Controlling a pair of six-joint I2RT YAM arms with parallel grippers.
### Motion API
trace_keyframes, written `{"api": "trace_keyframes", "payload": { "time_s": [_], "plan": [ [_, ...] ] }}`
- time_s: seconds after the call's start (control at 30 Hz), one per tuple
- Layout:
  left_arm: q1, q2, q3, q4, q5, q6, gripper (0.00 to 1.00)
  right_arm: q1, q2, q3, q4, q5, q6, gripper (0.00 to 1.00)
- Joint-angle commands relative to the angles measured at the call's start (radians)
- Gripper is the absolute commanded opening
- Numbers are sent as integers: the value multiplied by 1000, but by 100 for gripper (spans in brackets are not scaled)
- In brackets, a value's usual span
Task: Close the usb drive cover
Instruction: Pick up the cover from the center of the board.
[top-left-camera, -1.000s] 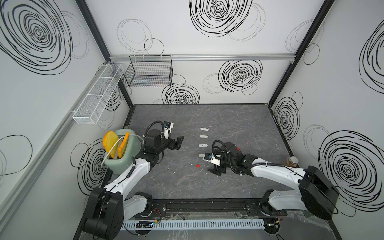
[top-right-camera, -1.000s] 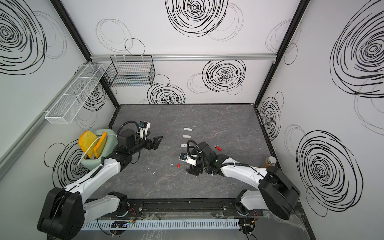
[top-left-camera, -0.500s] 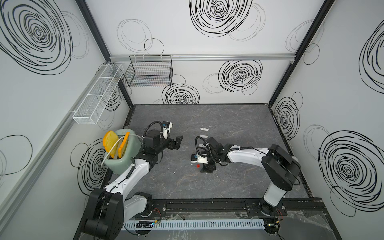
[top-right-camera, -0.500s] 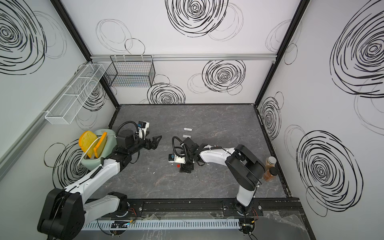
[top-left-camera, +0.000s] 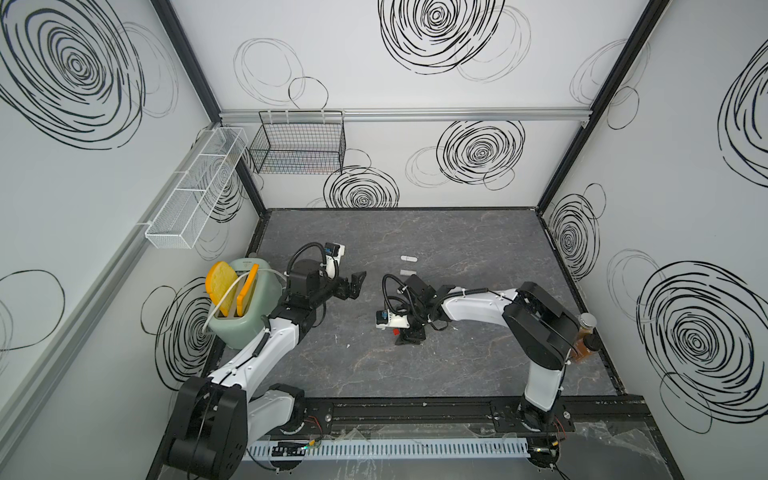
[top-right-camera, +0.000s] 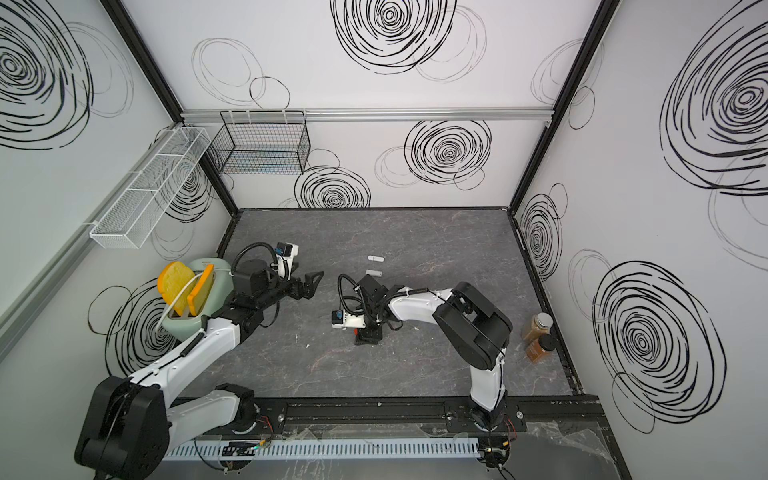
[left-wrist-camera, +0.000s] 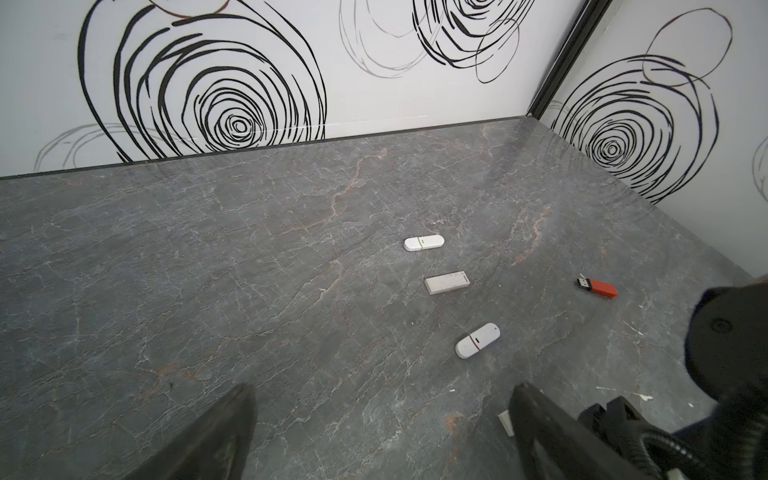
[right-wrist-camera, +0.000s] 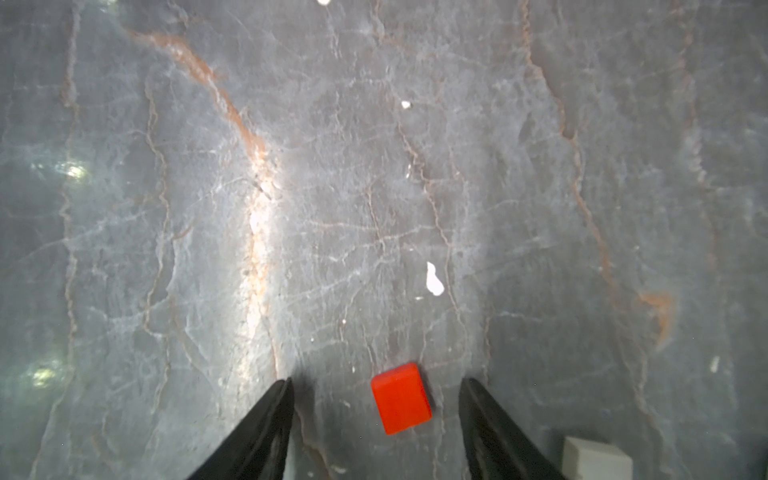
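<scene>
A small red cover (right-wrist-camera: 401, 399) lies flat on the grey table, between the fingers of my right gripper (right-wrist-camera: 376, 381). The jaws stand apart on either side of it and touch nothing. In both top views the cover shows as a red speck (top-left-camera: 396, 331) (top-right-camera: 354, 331) under that gripper (top-left-camera: 409, 336). The red usb drive (left-wrist-camera: 596, 286), its metal plug bare, lies further right in the left wrist view; the right arm hides it in both top views. My left gripper (left-wrist-camera: 384, 390) (top-left-camera: 357, 282) hangs open and empty over bare table.
White drives (left-wrist-camera: 424, 242) (left-wrist-camera: 477, 340) and a grey one (left-wrist-camera: 448, 282) lie mid-table. A white block (right-wrist-camera: 598, 457) sits beside the right fingers. A green toaster (top-left-camera: 245, 307) with toast stands at the left edge, two spice jars (top-right-camera: 540, 326) at the right. Wire baskets (top-left-camera: 297, 145) hang on the walls.
The right arm has swung left toward the table's middle and set its gripper down around the red cover. Its jaws have narrowed. The left arm has stayed still.
</scene>
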Motion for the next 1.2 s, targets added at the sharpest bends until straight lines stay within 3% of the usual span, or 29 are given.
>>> {"api": "trace_keyframes", "payload": {
  "time_s": [0.0, 0.43, 0.67, 1.17],
  "plan": [
    [8, -17, -5, 40, 9, 14, 99, 9, 43, 23, -81, -14, -13, 58],
    [11, -15, -3, 39, 7, 14, 99, 12, -11, -26, -97, 51, 16, 51],
    [12, -16, -3, 39, 6, 15, 99, 12, -35, -38, -87, 69, 32, 41],
    [13, -16, -6, 41, 6, 18, 98, 15, -24, -31, -62, 112, 62, 31]
  ]
}}
